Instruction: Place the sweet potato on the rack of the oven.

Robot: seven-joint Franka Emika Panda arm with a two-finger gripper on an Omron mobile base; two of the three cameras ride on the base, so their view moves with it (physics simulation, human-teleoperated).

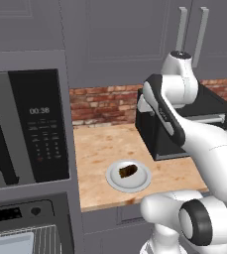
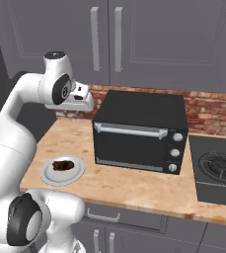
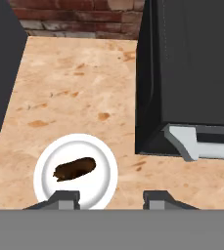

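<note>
brown sweet potato mid-plate

Glossy white plate on a mottled, stone-like counter, rough brick wall behind.

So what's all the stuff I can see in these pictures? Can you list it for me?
sweet potato: one, dark brown, lying on the plate
plate: one, white, round, on the counter beside the toaster oven
toaster oven: one, black with a silver handle, on the counter, door shut
counter: one, tan speckled
brick wall: red-brown, behind the counter
microwave: one, dark, with a clock keypad, left of the counter
oven: one, grey, below the microwave
stove burner: one, dark, right of the toaster oven
cabinets: grey, above the counter
gripper: one, dark tips, above the counter near the plate, holding nothing
</note>
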